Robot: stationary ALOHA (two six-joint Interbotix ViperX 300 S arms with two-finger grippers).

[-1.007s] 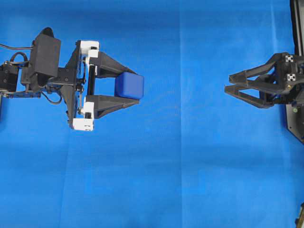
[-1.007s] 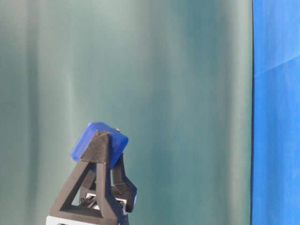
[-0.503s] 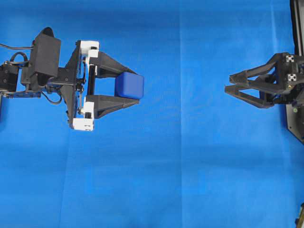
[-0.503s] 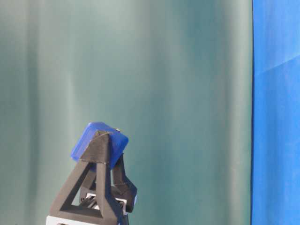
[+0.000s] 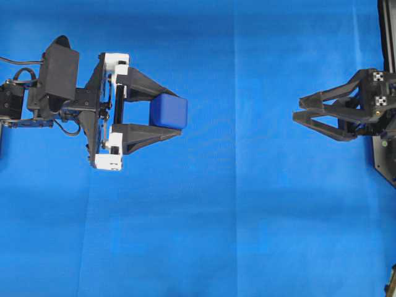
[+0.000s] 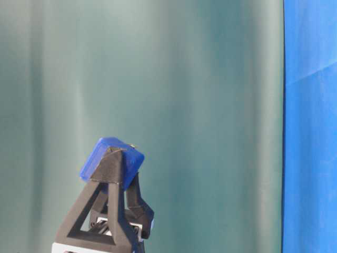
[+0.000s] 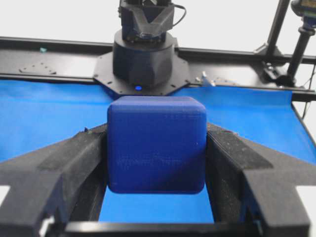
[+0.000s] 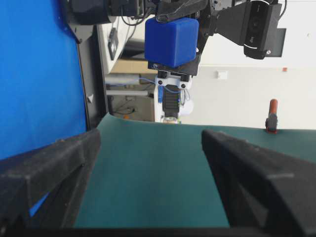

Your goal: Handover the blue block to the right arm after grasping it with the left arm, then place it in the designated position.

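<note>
My left jaws (image 5: 166,113) clamp the block (image 5: 169,111); my right jaws (image 5: 297,117), spread wide, face it, well apart.

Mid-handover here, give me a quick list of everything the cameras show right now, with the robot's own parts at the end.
blue block: one, dark blue, clamped between the left end effector's fingers, off the cloth.
blue cloth: one, bright blue, covering the work surface.
green backdrop: one, dull green, behind the block in the table-level view.
red clamp: one, red, at the backdrop's far edge in the right wrist view.
left end effector: one, black with white brackets, left of the overhead view, shut on the block.
right end effector: one, black, right of the overhead view, open, empty, well apart from the block.
</note>
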